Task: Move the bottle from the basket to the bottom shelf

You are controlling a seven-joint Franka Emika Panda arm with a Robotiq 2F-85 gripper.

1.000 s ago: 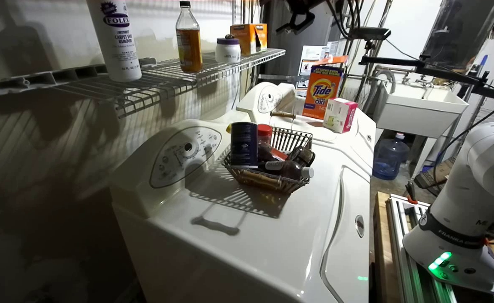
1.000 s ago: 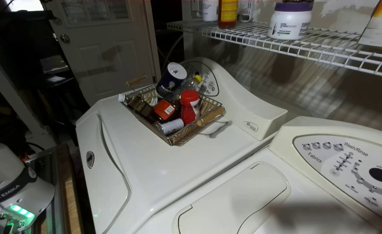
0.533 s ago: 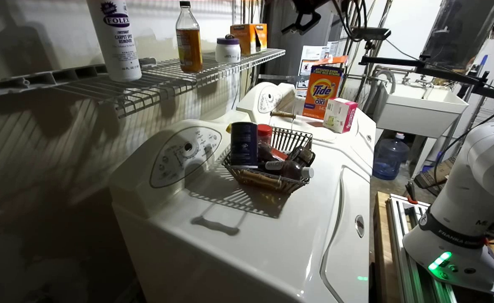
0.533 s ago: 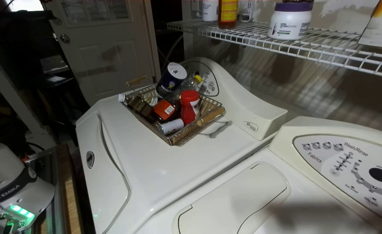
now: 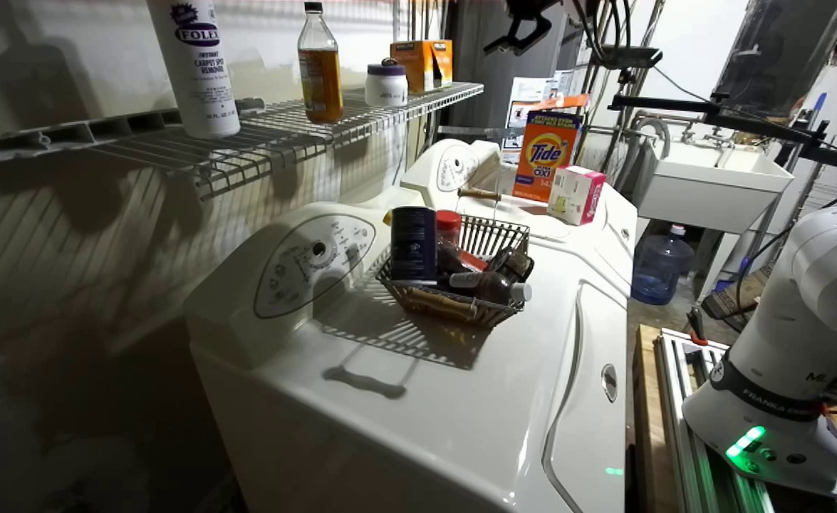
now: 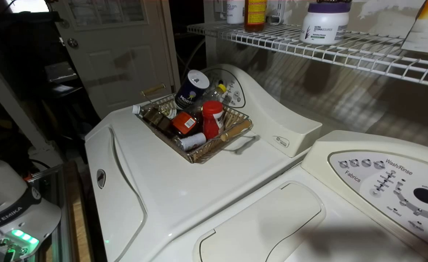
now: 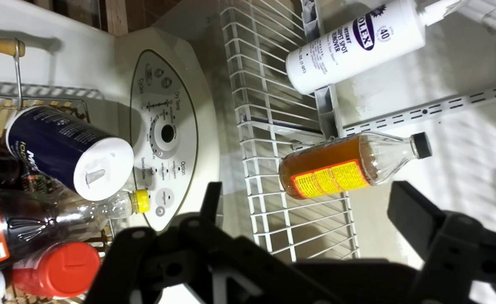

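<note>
In the wrist view, the black two-fingered gripper (image 7: 306,192) stands spread, pinching nothing, with the white wire-grid shelf (image 7: 264,195) toward twelve o'clock. In an exterior view it has slid slightly toward three o'clock; the slim amber-brown bottle (image 5: 489,286) lies unmoved at four o'clock in the metal wire basket (image 5: 488,235). In an exterior view the bottle's white cap (image 6: 136,109) points to ten o'clock; the pick, I judge, lies ahead.
</note>
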